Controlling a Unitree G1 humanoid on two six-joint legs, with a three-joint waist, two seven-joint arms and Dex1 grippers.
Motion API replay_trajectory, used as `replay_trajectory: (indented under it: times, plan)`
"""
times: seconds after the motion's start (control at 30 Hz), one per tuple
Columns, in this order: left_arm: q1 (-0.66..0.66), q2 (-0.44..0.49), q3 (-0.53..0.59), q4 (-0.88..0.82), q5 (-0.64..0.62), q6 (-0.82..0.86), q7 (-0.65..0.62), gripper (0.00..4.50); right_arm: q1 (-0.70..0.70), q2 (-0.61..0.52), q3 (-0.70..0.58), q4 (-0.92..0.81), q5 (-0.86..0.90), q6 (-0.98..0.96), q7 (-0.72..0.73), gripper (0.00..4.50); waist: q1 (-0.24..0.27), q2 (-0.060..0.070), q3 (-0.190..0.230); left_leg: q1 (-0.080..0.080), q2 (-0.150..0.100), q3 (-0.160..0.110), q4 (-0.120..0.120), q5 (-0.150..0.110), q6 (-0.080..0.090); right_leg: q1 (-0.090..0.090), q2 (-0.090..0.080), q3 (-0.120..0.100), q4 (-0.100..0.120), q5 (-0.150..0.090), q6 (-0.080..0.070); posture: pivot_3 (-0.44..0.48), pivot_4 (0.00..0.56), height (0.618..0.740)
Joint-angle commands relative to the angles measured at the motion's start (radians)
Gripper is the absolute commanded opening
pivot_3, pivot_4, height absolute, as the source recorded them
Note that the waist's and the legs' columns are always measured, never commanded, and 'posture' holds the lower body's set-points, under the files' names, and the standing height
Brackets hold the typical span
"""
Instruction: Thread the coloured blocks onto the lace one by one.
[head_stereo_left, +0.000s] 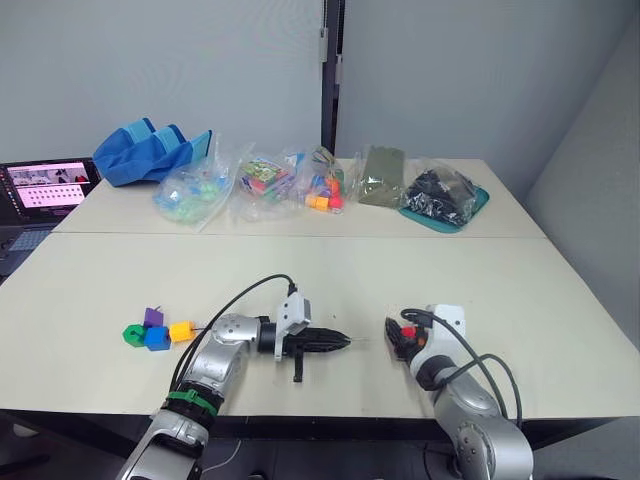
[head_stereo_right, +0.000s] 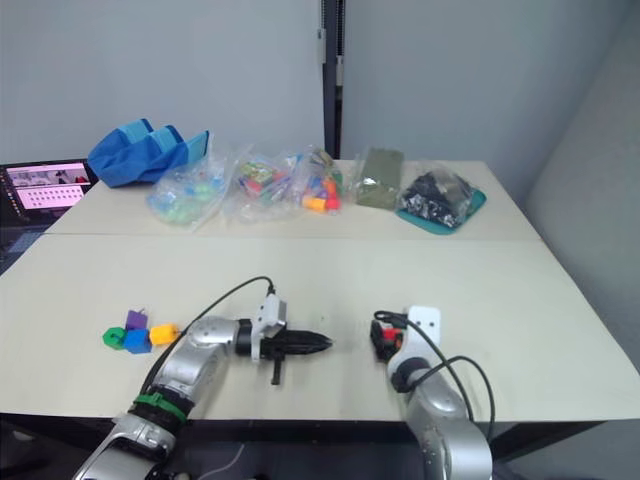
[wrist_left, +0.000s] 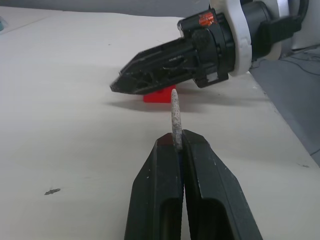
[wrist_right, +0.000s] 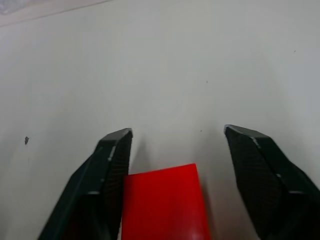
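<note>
Red plastic marks the block in hand: the red block (wrist_right: 165, 202) lies on the pale surface (head_stereo_left: 330, 270) between the two fingers of the right end effector (wrist_right: 177, 137), which is spread wide, with one finger touching or almost touching the block's side and the other well apart from it. The stiff pale tip of the lace (wrist_left: 175, 117) is pinched level in the left end effector (wrist_left: 177, 145), whose fingers are closed narrowly on it; the dark cord behind the tip cannot be made out. The two end effectors are pointed toward each other near the front edge of the surface, apart but close. The other blocks, orange-yellow (head_stereo_left: 181, 331), blue (head_stereo_left: 157, 339), green (head_stereo_left: 134, 335) and purple (head_stereo_left: 153, 317), are clustered together well to the robot's left, already threaded on the lace. The step in hand is judged to be the grasping of a further block. Next, the right fingers would need to be closed on the red block, and its hole lined up with the held tip. Bags of mixed toys (head_stereo_left: 262, 182) are left at the far side.
</note>
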Motion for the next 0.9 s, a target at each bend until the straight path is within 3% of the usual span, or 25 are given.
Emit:
replay_trajectory:
  times: [0.03, 0.2, 0.4, 0.5, 0.63, 0.73, 0.9]
  plan:
    - [-0.020, -0.008, -0.003, 0.005, 0.009, -0.023, -0.013, 0.00, -0.027, 0.009, -0.099, -0.133, 0.128, 0.044, -0.001, 4.46, 0.000, 0.000, 0.000, 0.000, 0.000, 0.000, 0.000, 0.000, 0.000, 0.000, 0.000, 0.000, 0.000, 0.000, 0.000, 0.000, 0.150, 0.740]
    - [-0.019, -0.009, 0.002, 0.013, 0.016, -0.026, -0.018, 0.00, -0.095, -0.114, -0.254, -0.198, 0.337, 0.198, 0.050, 4.46, 0.001, 0.000, 0.000, 0.000, 0.000, 0.000, 0.000, 0.000, 0.000, 0.000, 0.000, 0.000, 0.000, 0.000, 0.000, 0.000, 0.150, 0.740]
    - [-0.006, -0.018, 0.005, 0.004, 0.030, -0.036, 0.006, 0.00, -0.264, -0.528, -0.289, -0.029, 0.484, 0.339, 0.323, 4.46, 0.000, 0.000, 0.000, 0.000, 0.000, 0.000, 0.001, 0.000, 0.000, 0.001, 0.000, 0.000, 0.000, 0.000, 0.000, 0.000, 0.150, 0.740]
    - [0.008, -0.018, 0.005, -0.018, 0.034, -0.034, 0.019, 0.00, -0.303, -0.782, -0.136, 0.035, 0.450, 0.292, 0.585, 4.46, 0.000, 0.001, 0.000, 0.000, 0.000, 0.000, 0.001, -0.001, 0.001, 0.001, 0.000, 0.000, -0.001, 0.000, 0.000, 0.000, 0.150, 0.740]
    - [0.032, -0.012, 0.003, -0.053, 0.037, -0.028, 0.037, 0.00, -0.334, -1.036, 0.134, 0.108, 0.239, -0.002, 0.909, 4.46, -0.002, 0.002, 0.002, 0.000, -0.001, 0.000, 0.002, -0.001, 0.002, 0.001, 0.000, 0.001, -0.002, -0.001, 0.001, 0.000, 0.150, 0.740]
    - [0.047, -0.018, 0.001, -0.090, 0.029, 0.005, 0.058, 0.00, -0.380, -1.082, 0.279, 0.185, 0.109, -0.187, 1.062, 4.46, -0.001, 0.002, 0.002, 0.000, -0.001, 0.000, 0.003, -0.001, 0.002, 0.001, 0.000, 0.001, -0.002, -0.002, 0.004, 0.000, 0.150, 0.740]
    - [0.063, -0.021, -0.009, -0.136, 0.033, 0.034, 0.081, 0.00, -0.509, -1.025, 0.411, 0.384, -0.067, -0.409, 1.163, 4.46, 0.000, 0.002, 0.002, 0.000, -0.001, 0.001, 0.003, 0.000, 0.001, 0.001, 0.000, 0.001, -0.002, -0.002, 0.005, 0.000, 0.150, 0.740]
